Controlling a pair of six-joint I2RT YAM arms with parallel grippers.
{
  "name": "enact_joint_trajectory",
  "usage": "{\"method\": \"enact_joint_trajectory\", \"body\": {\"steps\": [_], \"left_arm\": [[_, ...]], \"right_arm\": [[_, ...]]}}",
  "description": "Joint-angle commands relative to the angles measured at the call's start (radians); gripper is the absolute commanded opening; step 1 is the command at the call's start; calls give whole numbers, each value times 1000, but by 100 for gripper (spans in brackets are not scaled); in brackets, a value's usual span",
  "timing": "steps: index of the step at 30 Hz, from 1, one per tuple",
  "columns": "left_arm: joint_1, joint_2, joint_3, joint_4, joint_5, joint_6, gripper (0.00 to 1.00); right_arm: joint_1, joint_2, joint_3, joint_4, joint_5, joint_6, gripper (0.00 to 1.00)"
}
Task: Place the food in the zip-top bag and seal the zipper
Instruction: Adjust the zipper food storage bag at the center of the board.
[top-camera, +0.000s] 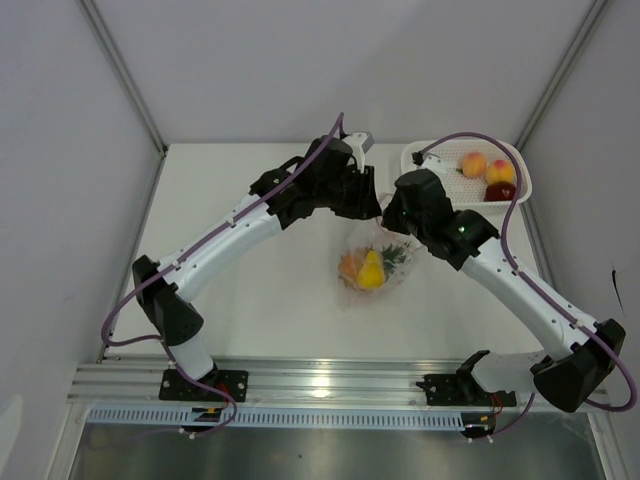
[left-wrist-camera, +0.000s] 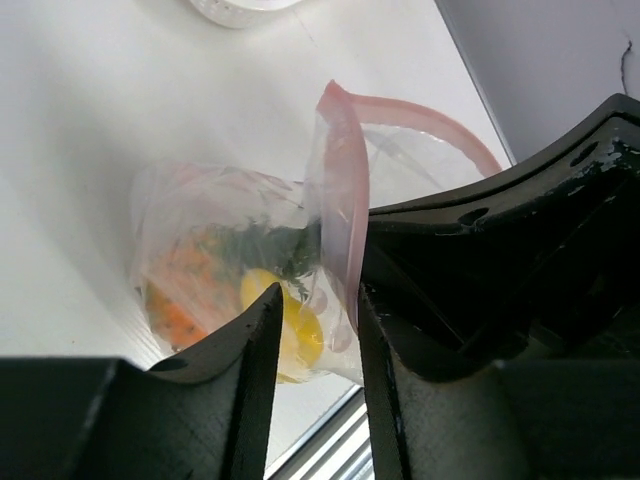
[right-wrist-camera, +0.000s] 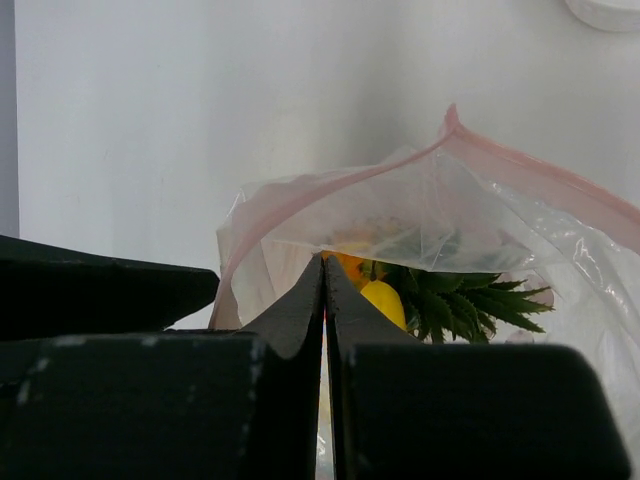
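The zip-top bag (top-camera: 372, 265) sits at the centre of the table (top-camera: 250, 300), between the two grippers, with its mouth raised and its body sagging to the near side. Inside it are the orange pineapple (top-camera: 350, 266) with its green crown and the yellow fruit (top-camera: 371, 272), touching each other.

The zipper (left-wrist-camera: 345, 180) runs along the raised mouth as a pink-red strip and curves away in an open loop, so the mouth is not sealed.

The left gripper (left-wrist-camera: 315, 305) stands partly open. The strip's edge hangs in the gap between the jaws, close against one finger (left-wrist-camera: 378, 380), and is not clamped.

The right gripper (right-wrist-camera: 325, 275) is fully closed, with its jaws pressed together at the mouth edge of the bag. A thin pale sliver shows in the seam between them.

The white basket (top-camera: 415, 160) stands at the far right, well apart from the bag. It holds two peaches (top-camera: 474, 163) and the dark red apple (top-camera: 500, 190), grouped at its right end.
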Motion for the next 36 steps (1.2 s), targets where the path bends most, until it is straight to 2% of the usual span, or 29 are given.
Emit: {"method": "enact_joint_trajectory", "body": {"steps": [1,7,14,22,25,28,36], "left_arm": [[-4,-9,21,-7,-59,38,40],[-5,-33,14,-5,-67,52,45],[-2,-11,48,-16,-7,44,45],[-2,18,120,-85,2,33,44],[-2,27,120,-96,16,35,41],[-2,35,107,-91,27,35,32],[-2,43,73,-79,48,41,26]], "right_arm": [[0,26,39,23,3,-7,0],[-3,37,20,49,-38,-10,0],[-18,11,-25,97,-115,-8,0],[-14,-6,-46,141,-135,-8,0],[-15,-6,-46,152,-132,-10,0],[-14,0,-40,155,-136,-14,0],[-15,3,-31,148,-121,-19,0]]}}
